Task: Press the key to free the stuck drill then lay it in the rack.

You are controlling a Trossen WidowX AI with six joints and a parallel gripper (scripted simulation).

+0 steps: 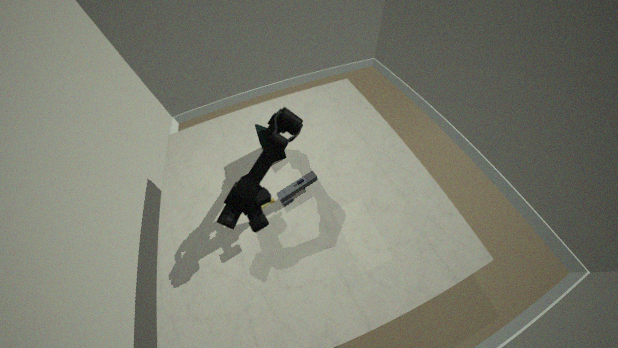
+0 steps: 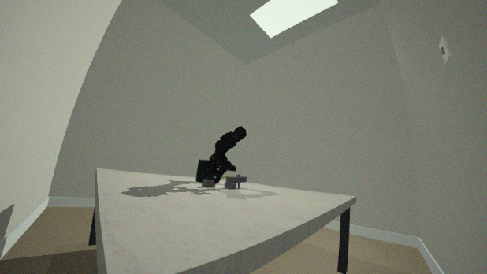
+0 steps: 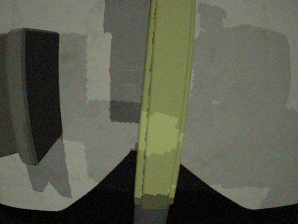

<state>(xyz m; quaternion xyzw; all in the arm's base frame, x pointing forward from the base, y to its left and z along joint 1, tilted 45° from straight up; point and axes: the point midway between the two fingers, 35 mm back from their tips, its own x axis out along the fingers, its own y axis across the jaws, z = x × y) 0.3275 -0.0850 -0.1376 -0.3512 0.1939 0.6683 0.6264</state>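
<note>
In the top view, the black arm (image 1: 257,172) (image 2: 226,146) reaches over the pale tabletop (image 1: 400,240) (image 2: 189,224), between its left edge and its upper corner, and casts a broad shadow towards the left edge. A grey slotted block (image 1: 297,189) (image 2: 236,179) stands just beside the arm, nearer the middle of the top, lying slantwise, and a bit of the yellow piece (image 1: 269,203) (image 2: 225,177) (image 3: 165,95), apparently the drill, shows between block and arm. The arm hides the claw here. In the exterior view, the grey block stands well in from the right corner, and a small low block (image 2: 208,183) sits between it and the left corner; which of them is the rack, I cannot tell. The arm's dark lower body rises behind the low block. Dark legs (image 2: 343,240) hold up the table, over a tan floor (image 2: 307,252); plain grey walls (image 2: 315,118) meet behind, with a bright ceiling panel (image 2: 293,16) above and a switch plate (image 2: 444,50) high on the right. In the wrist view, the gripper (image 3: 148,159) is nearly closed, its fingers pinching the long yellow piece, and a dark-sided box (image 3: 42,90) stands to the picture's left, apart from it.
</note>
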